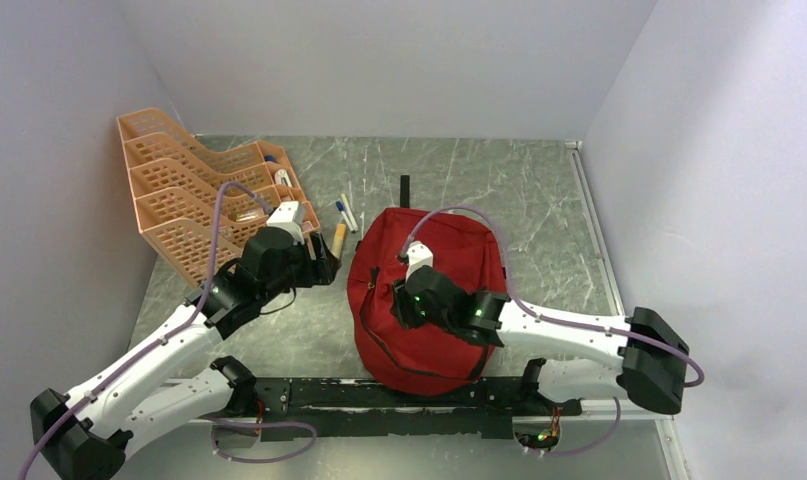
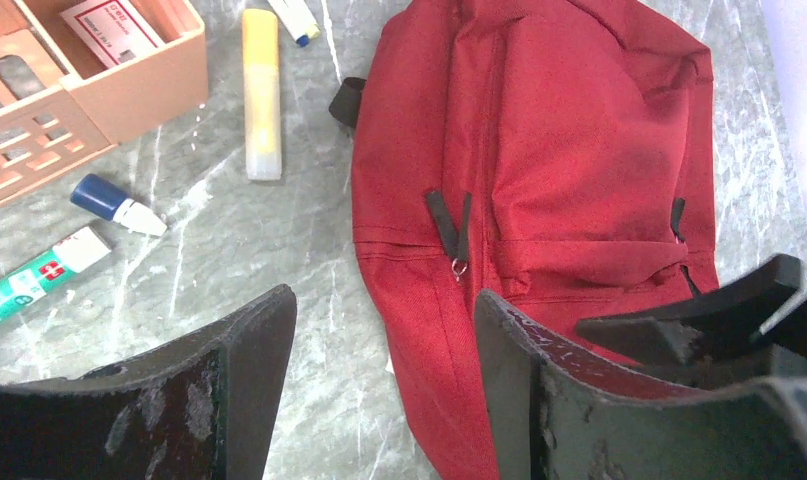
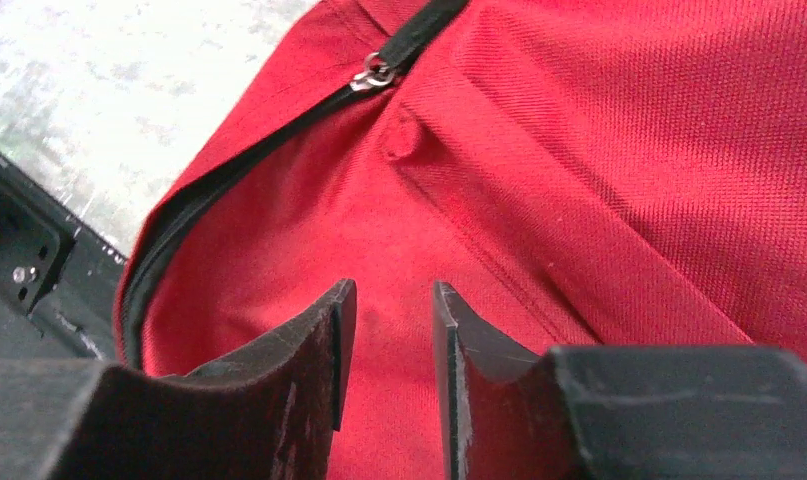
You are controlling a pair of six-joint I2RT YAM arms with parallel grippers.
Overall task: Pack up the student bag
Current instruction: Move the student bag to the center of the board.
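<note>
Red student bag (image 1: 424, 290) — white card (image 2: 109, 30) print illegible

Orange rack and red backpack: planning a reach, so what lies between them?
A yellow glue stick and a blue-capped pen lie there, clearest in the left wrist view.

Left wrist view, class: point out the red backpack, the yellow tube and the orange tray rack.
red backpack (image 2: 579, 150), left wrist view, middle of its front panel.
yellow tube (image 2: 262, 100), left wrist view, halfway along its body.
orange tray rack (image 2: 149, 90), left wrist view, its solid side wall.
</note>
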